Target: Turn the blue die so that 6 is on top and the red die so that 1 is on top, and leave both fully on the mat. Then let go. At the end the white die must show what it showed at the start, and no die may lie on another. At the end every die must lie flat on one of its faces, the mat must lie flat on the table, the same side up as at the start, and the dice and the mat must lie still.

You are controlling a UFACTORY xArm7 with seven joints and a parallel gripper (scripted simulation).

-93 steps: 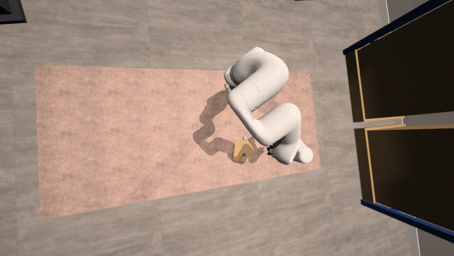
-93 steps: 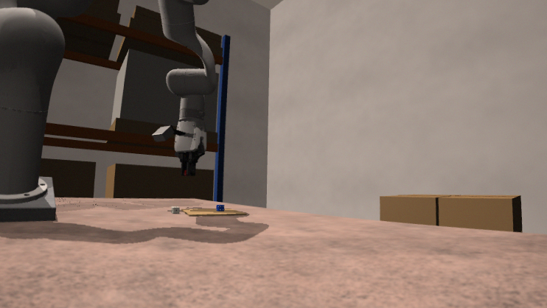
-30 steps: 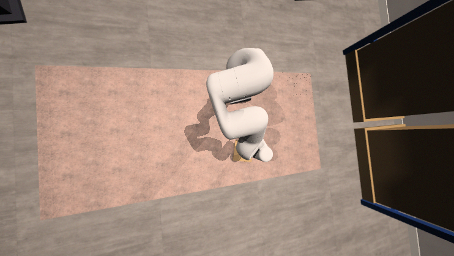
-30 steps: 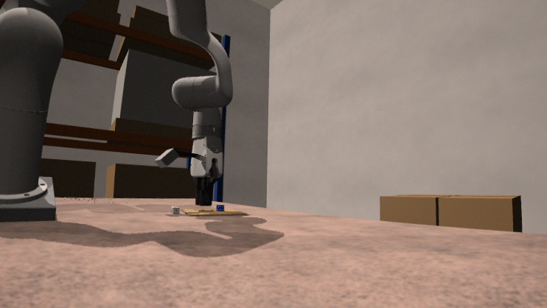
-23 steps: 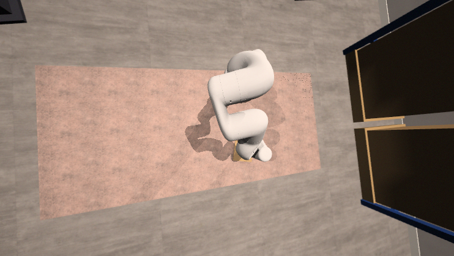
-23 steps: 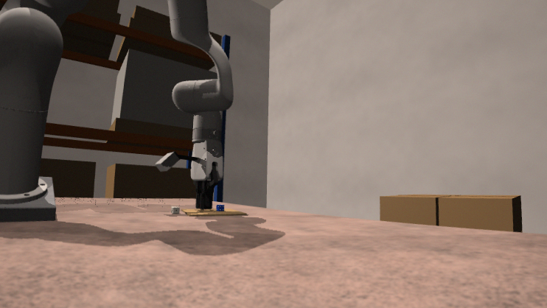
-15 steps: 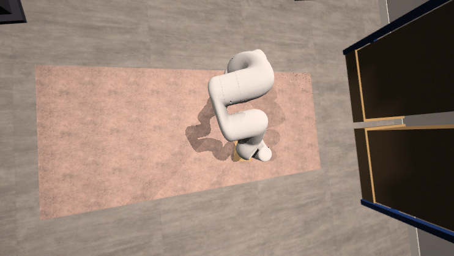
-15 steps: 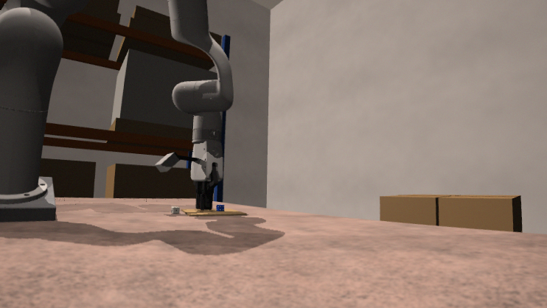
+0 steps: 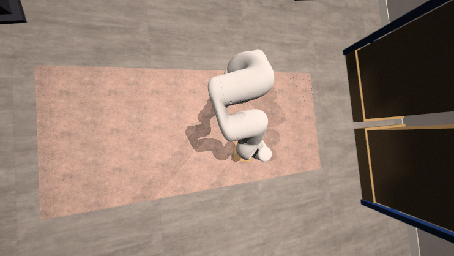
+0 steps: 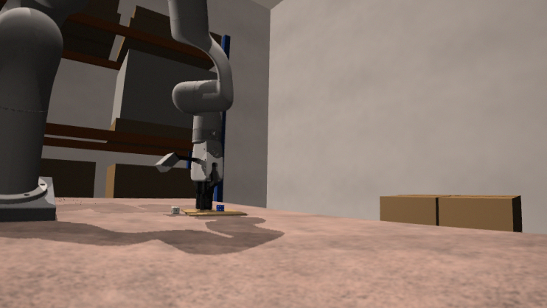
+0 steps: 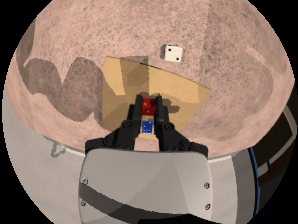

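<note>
Gripper (image 10: 203,208) (image 11: 148,103) jaws pinch the red plastic-looking die (image 11: 149,107) at the wrist frame's centre, low over the flat tan mat (image 9: 235,155) (image 10: 235,213) (image 11: 182,82), with the blue die (image 10: 220,208) (image 11: 147,127) just below it in that frame.

Top view: arm (image 9: 244,124) (image 10: 203,95) hides the pincer (image 10: 203,208) (image 11: 148,103), all 3 dice & most of the mat (image 9: 236,155) (image 10: 237,213) (image 11: 165,80), twd the surface's (image 9: 111,136) (image 10: 344,264) (image 11: 225,65) lower R corner. Ext. view: red die (image 11: 147,106) hidden at the pincer; pips on white die (image 10: 175,210) (image 11: 173,53) & blue die (image 10: 220,207) (image 11: 147,127) too small to read w/ certainty; surface's near edge cut off, base (image 10: 47,214) cropped at L. Wrist view: fingers cover red die's sides
</note>
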